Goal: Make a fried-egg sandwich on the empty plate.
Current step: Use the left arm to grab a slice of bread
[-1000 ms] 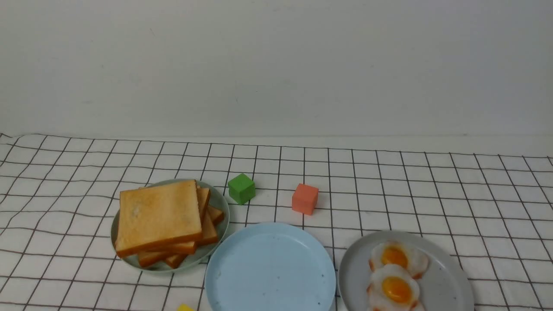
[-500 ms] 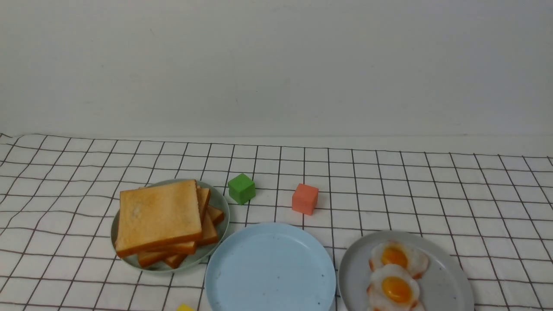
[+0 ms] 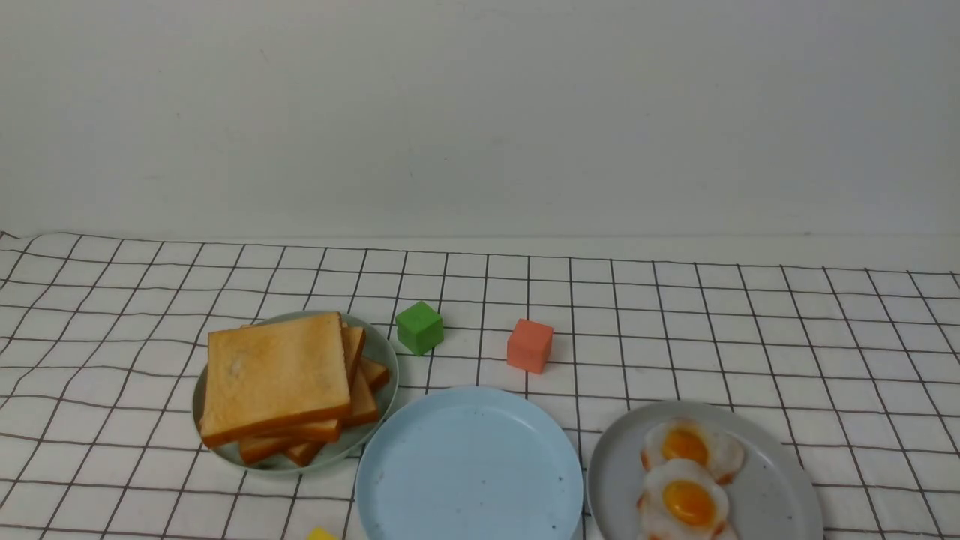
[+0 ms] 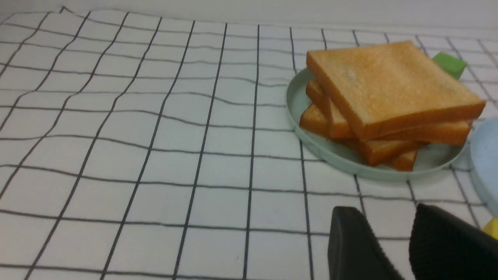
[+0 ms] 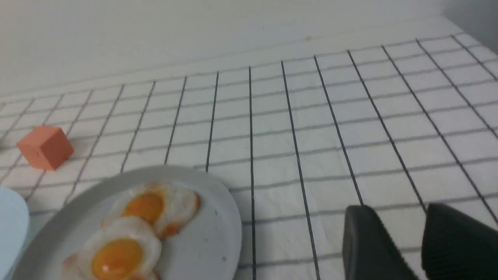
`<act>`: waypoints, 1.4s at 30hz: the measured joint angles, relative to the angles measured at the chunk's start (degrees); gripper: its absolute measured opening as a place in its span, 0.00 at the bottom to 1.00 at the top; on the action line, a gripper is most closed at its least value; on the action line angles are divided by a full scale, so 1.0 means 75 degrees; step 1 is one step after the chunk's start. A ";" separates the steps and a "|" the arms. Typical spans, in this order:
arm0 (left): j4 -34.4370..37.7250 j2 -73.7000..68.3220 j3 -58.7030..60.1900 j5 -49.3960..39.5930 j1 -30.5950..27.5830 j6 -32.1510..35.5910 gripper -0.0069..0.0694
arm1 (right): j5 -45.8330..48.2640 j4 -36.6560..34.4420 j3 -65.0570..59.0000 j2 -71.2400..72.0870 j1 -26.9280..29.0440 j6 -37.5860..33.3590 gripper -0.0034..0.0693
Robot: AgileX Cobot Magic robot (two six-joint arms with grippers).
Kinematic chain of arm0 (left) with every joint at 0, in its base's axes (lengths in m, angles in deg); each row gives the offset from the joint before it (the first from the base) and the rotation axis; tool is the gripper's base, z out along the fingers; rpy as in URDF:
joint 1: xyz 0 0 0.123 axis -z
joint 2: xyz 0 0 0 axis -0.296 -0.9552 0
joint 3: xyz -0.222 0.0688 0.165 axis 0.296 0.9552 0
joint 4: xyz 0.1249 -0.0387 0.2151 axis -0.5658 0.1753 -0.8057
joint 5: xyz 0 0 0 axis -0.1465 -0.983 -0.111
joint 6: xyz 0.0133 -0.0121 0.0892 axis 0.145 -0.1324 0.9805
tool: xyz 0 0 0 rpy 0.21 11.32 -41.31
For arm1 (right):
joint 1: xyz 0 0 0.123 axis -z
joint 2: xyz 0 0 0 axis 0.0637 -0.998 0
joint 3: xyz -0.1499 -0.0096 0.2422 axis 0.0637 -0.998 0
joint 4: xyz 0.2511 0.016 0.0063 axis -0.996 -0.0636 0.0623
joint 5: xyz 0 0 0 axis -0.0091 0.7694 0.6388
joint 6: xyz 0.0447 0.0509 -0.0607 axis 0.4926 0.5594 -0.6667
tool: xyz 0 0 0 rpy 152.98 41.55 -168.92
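We see the light blue plate [image 3: 469, 465] bare, front-centre on the checked cloth [image 3: 750, 337]. To its L, v. close, is the pale green plate [image 3: 381, 351] w/ the toast pile [image 3: 277, 375]. To its R is the grey plate [image 3: 780, 487] w/ two fried eggs [image 3: 686, 480], overlapping. Green cube [image 3: 419, 327] & orange cube [image 3: 529, 345] sit just behind the blue plate, apart. A yellow bit [image 3: 321, 534] shows at the near edge, poss. another cube; we can't tell. Left gripper [image 4: 393, 233] hangs low over the cloth near the toast, jaws a bit apart, nothing between. Right gripper [image 5: 400, 229] is the same, beside the grey plate.
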 joint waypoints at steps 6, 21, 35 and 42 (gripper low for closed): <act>0.0046 0.0000 0.0000 0.1197 0.0000 -0.0860 0.40 | -0.1467 0.0038 0.0000 0.0000 0.0000 0.0007 0.38; 0.0071 0.0000 0.0023 0.1997 0.0000 -0.1111 0.40 | -0.3845 0.0038 0.0073 0.0000 0.0000 0.0996 0.38; 0.1339 -0.2720 -0.4628 0.0599 0.0000 -0.1463 0.40 | 0.0151 0.0038 0.5669 -0.2938 0.0015 0.2731 0.38; 0.1937 -0.5190 -0.5537 -0.1737 0.0000 -0.1922 0.40 | 0.2437 0.0028 0.6496 -0.5100 0.0015 0.2127 0.38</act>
